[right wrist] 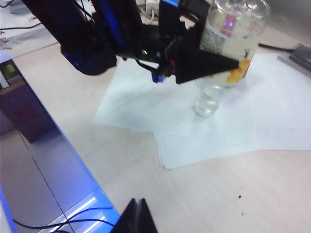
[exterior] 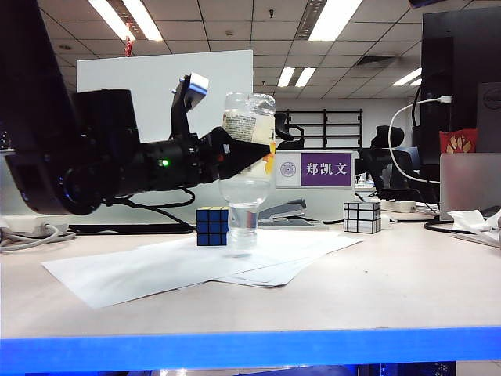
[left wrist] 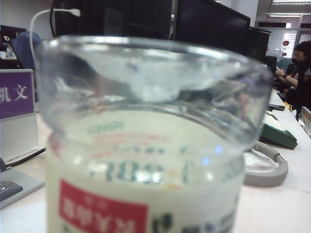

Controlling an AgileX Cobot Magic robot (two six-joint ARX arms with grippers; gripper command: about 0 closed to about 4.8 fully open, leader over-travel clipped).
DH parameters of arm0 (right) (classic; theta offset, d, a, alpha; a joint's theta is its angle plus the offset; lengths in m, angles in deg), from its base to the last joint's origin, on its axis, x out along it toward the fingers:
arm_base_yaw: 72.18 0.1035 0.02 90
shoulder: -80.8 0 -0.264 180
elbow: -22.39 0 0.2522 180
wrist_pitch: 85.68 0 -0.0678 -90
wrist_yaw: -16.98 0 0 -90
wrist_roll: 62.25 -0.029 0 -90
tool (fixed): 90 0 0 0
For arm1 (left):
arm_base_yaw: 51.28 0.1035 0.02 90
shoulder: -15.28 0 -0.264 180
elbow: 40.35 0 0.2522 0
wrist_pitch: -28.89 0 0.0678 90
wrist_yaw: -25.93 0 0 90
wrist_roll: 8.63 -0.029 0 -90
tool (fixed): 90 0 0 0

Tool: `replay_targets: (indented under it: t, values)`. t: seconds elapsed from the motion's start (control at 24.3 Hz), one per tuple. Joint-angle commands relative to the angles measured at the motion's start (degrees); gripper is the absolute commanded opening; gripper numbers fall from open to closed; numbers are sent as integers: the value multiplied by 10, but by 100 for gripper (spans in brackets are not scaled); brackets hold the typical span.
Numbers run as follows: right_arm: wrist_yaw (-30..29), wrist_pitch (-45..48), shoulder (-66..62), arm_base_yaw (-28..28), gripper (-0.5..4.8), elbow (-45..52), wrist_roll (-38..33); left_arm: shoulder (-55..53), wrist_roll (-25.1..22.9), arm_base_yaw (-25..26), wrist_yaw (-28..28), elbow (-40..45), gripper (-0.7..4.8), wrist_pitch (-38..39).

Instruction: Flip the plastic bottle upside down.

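On white paper sheets [exterior: 156, 270]: clear plastic bottle [exterior: 245, 168] inverted, left gripper [exterior: 254, 153] clasping label; right gripper [right wrist: 137, 213] fingers pressed together.

"郑凯文" on purple desk nameplate [exterior: 326, 169]

There is one plastic bottle [exterior: 247, 149]. There are two puzzle cubes: one colored cube [exterior: 212, 225] and one silver mirror cube [exterior: 362, 217]. Several white paper sheets [exterior: 156, 266] lie on the table; I cannot count them exactly. Two grippers: left gripper [exterior: 254, 150], right gripper [right wrist: 137, 212].

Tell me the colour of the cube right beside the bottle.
Mostly blue, with some yellow squares on the cube; the exterior view shows it best.
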Motion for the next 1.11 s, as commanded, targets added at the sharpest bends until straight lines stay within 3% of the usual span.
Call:
replay_targets:
  t: [0.04, 1.11]
  values:
    - [-3, 14, 1, 1, -9, 0, -4, -11, 9, -3, 0, -18, -6, -25]
    - [-3, 28, 1, 1, -9, 0, -6, -22, 6, -4, 10, -26, -5, -21]
